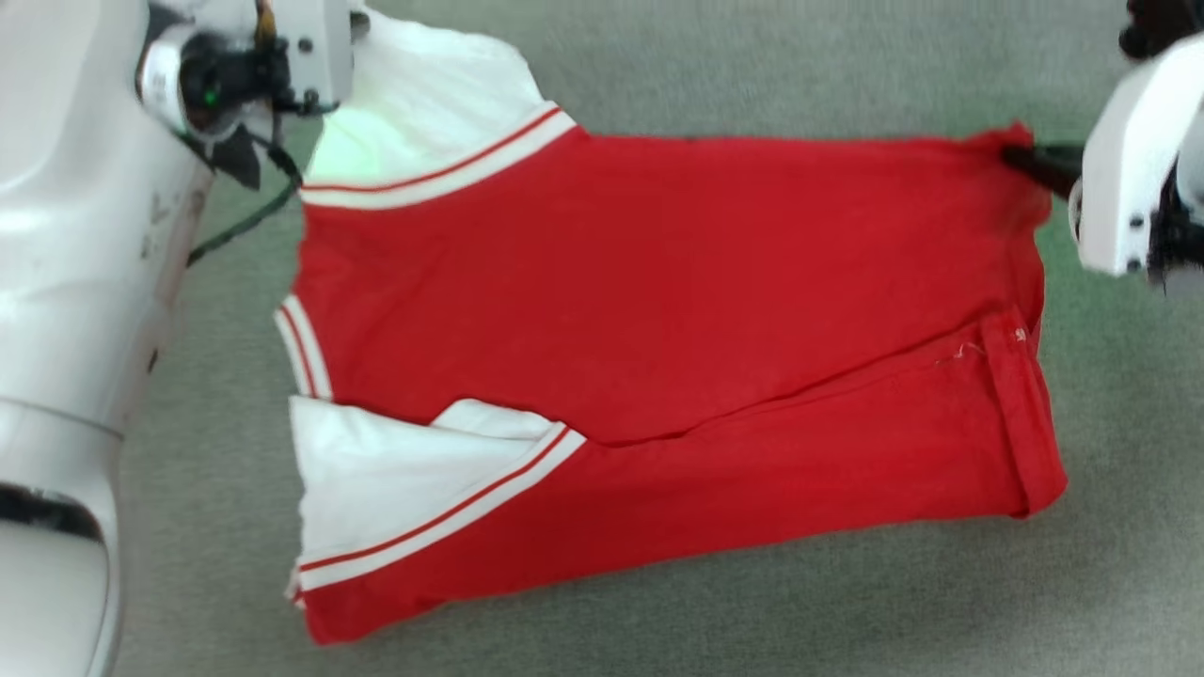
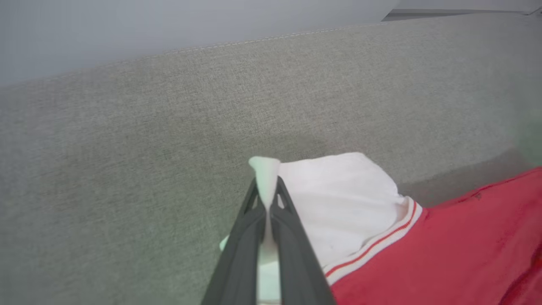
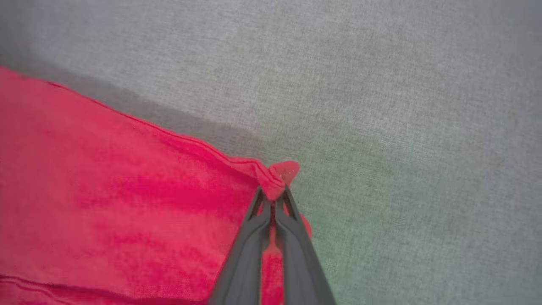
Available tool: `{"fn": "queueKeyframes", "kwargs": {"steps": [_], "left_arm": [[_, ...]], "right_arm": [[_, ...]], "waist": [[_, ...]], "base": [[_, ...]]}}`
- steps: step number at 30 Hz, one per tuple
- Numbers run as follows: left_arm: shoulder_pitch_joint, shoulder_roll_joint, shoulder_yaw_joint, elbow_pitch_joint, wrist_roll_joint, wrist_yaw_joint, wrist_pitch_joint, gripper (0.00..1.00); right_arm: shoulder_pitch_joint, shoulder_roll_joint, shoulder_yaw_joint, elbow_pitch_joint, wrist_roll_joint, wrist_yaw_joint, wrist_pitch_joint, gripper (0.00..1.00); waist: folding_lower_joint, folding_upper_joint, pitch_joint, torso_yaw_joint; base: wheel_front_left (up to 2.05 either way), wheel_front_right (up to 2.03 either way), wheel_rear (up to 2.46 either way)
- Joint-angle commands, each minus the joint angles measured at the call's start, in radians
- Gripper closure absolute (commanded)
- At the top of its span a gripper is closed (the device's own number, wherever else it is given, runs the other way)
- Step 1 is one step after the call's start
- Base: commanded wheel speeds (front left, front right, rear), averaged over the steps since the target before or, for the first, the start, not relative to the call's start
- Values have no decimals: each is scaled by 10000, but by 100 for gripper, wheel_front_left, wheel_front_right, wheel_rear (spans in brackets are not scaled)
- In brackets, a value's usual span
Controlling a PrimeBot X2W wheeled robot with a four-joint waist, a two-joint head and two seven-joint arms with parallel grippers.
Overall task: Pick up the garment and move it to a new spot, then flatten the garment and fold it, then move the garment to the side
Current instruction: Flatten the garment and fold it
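The garment (image 1: 658,282) lies spread on a grey-green woven surface (image 1: 752,66), with its white panels to the left and its red hem to the right. It is mostly flat. One red layer overlaps another along a slanting edge across the near half, and the near-right hem is rolled over on itself.

The left gripper (image 2: 266,190) is clenched on the far-left white panel (image 2: 338,190). A pinch of white cloth stands up between its fingertips, and more shows in the slit between the fingers. In the head view, that arm's pale wrist housing (image 1: 245,66) covers the panel's far-left corner, and a green glow falls on the cloth beside it.

The right gripper (image 3: 273,199) is clamped on the far-right red corner (a small red tuft pokes out past the tips). The far edge of the garment runs off to the left from there, with a shadow under it. In the head view its dark fingers (image 1: 1035,162) meet that corner from the right.

A second white panel (image 1: 395,480) lies at the near left, edged with thin red-and-white stripes. The robot's pale body (image 1: 56,282) fills the left edge of the head view.
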Motion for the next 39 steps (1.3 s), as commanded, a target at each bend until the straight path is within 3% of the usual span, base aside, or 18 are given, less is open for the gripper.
{"fn": "queueKeyframes", "kwargs": {"steps": [1, 5, 10, 17, 23, 31, 37, 39], "left_arm": [[280, 55, 24, -153, -74, -69, -30, 100], [1007, 314, 76, -856, -299, -83, 43, 100], [2351, 734, -12, -2265, -544, 334, 469, 100], [4621, 1430, -70, -4786, -927, 1481, 1011, 100], [6049, 1724, -384, -6330, -1008, 2375, 1425, 100], [6156, 1314, -893, -6182, -926, 3118, 2143, 100], [5727, 918, -1086, -5224, -875, 3089, 2415, 100], [5593, 788, -1117, -4999, -845, 3051, 2368, 95]], "right_arm": [[270, -131, 8, -110, 101, -16, -114, 100], [993, -468, 21, -515, 296, -16, -250, 100], [1923, -866, -98, -1059, 486, -14, -263, 100], [3118, -1213, -449, -1579, 573, -14, -172, 100], [3718, -1059, -731, -1738, 355, -14, -34, 100], [3559, -486, -928, -1361, 78, -14, 469, 100], [3248, 35, -827, -887, -120, -14, 1355, 100], [3143, 241, -939, -683, -143, -14, 1509, 100]], "waist": [[0, 0, -906, 569], [0, 0, -1454, 763], [0, 0, -1966, 956], [0, 0, -2251, 1076], [0, 0, -2133, 1066], [0, 0, -1751, 923], [0, 0, -1497, 738], [0, 0, -1453, 709]], "base": [[0, 0, 0], [0, 0, 0], [0, 0, 0], [0, 0, 0], [0, 0, 0], [0, 0, 0], [0, 0, 0], [0, 0, 0]]}}
